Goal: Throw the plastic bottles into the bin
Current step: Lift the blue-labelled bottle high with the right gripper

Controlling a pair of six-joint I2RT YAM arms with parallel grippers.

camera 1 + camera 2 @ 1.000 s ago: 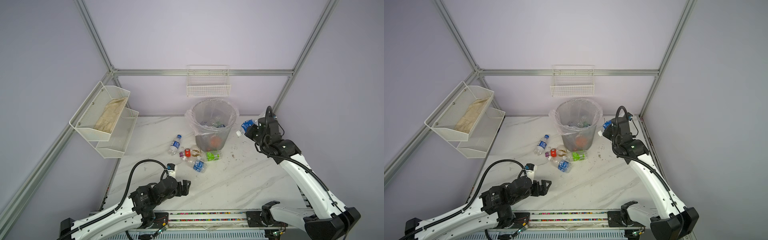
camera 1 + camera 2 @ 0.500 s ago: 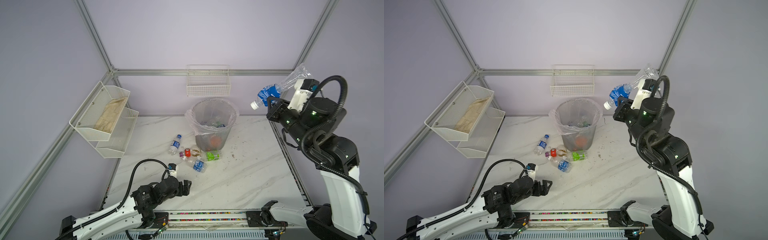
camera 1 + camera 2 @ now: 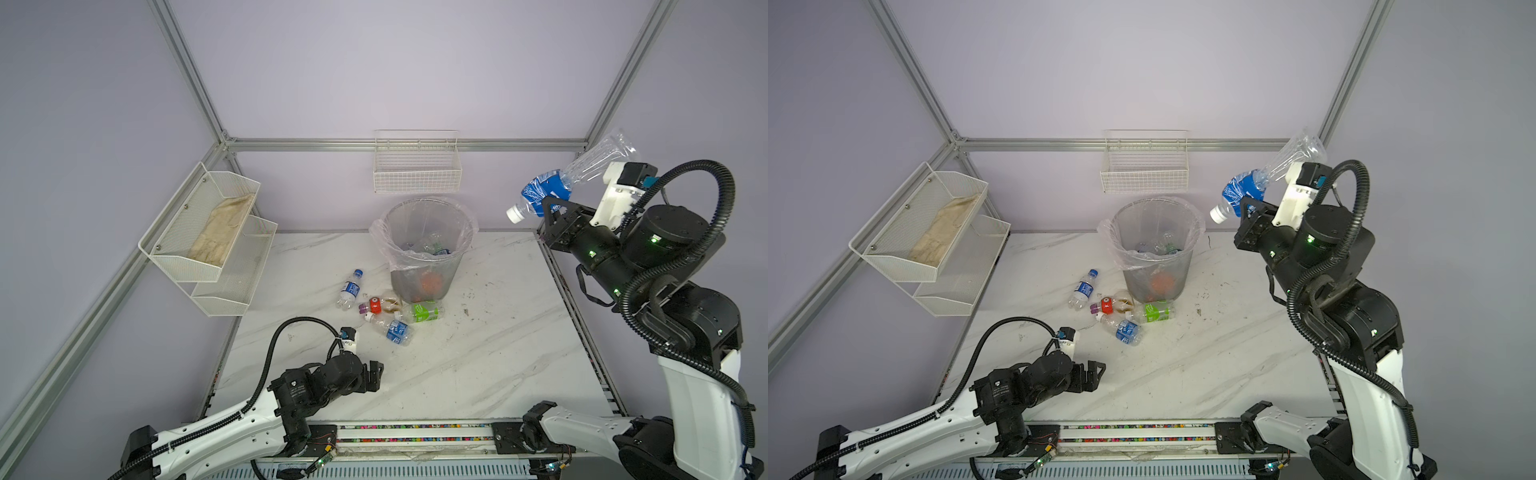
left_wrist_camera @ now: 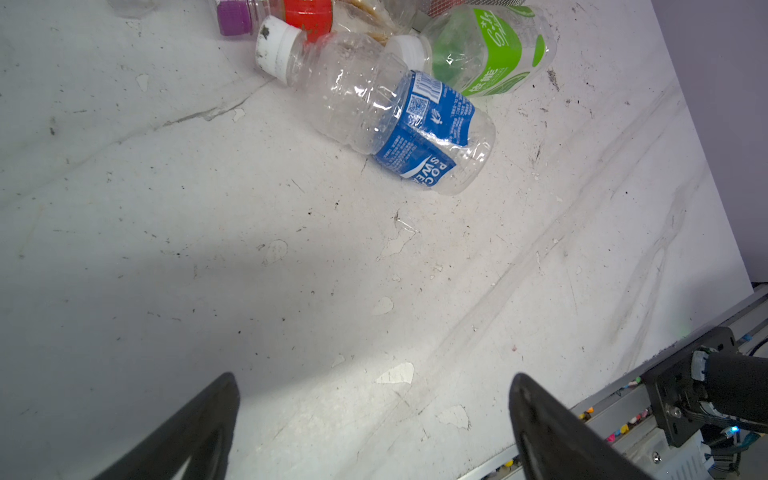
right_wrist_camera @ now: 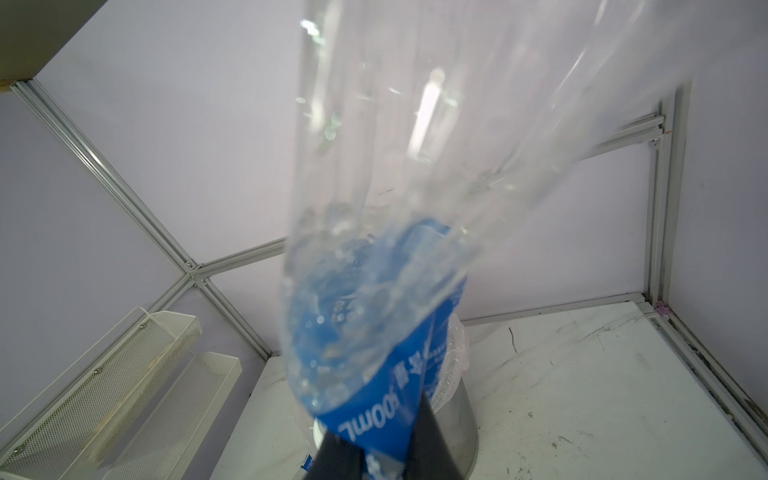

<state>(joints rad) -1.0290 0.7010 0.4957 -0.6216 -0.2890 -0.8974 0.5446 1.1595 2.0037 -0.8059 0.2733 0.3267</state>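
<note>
Plastic bottles, task partly done. Several already lie inside the bin [image 3: 451,270], visible through its clear liner and mesh wall. One large clear bottle [image 3: 547,192] with a blue label is in the air, clamped at the label between the closed jaws of the right gripper [image 3: 549,210]. It is tilted with its white cap lowest and pointing toward the bin, raised high and to the bin's right in both top views; it is judged not yet over the opening.

Four bottles lie on the table [image 3: 478,365] just in front of the bin:
- a blue-capped bottle [image 3: 350,289]
- a red-labelled bottle [image 3: 376,304]
- a green-labelled bottle [image 3: 422,312] just beside the bin's base
- a white-capped bottle [image 3: 392,328] with a blue label

The left gripper [image 3: 372,374] hangs low over the table near the white-capped bottle, jaws wide apart and empty. Left to do: drop the held bottle in, then clear these four.
</note>
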